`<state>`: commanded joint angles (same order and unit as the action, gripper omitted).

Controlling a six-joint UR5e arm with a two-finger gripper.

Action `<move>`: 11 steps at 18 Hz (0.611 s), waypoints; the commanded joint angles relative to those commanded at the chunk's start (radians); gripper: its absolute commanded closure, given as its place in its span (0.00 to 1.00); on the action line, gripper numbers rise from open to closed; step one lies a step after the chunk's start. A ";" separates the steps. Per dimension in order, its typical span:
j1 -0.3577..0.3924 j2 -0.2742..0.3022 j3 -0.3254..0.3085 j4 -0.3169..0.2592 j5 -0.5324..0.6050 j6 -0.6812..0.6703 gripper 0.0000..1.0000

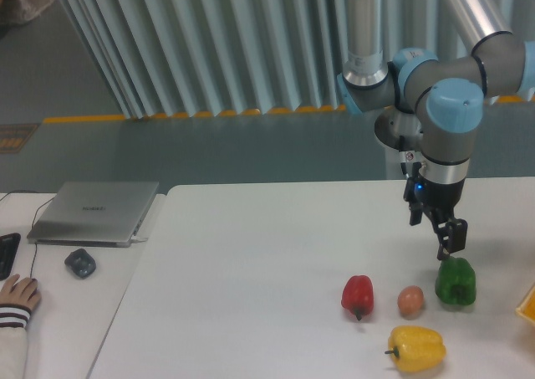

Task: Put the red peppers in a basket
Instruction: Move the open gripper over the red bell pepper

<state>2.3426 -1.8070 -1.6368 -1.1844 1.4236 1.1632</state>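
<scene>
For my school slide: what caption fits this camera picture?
Robot pincer hovers over green pepper; red pepper waits untouched.

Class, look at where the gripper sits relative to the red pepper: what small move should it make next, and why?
Probably shift the gripper sideways toward the red pepper. It hangs just above the green pepper, holding nothing that I can see, while the red pepper lies apart, beyond the small tan fruit. It needs to be over its target before descending.
</scene>
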 joint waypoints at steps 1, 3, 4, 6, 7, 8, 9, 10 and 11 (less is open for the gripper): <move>-0.020 -0.011 0.003 0.028 0.001 -0.043 0.00; -0.064 -0.034 0.017 0.060 0.006 -0.169 0.00; -0.080 -0.043 0.029 0.060 0.006 -0.253 0.00; -0.104 -0.046 0.032 0.062 0.006 -0.405 0.00; -0.108 -0.046 0.029 0.062 0.009 -0.446 0.00; -0.112 -0.046 0.022 0.062 0.011 -0.479 0.00; -0.129 -0.048 0.014 0.060 0.014 -0.512 0.00; -0.137 -0.048 0.000 0.063 0.020 -0.593 0.00; -0.138 -0.048 -0.003 0.063 0.035 -0.649 0.00</move>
<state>2.2043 -1.8546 -1.6398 -1.1213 1.4587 0.5144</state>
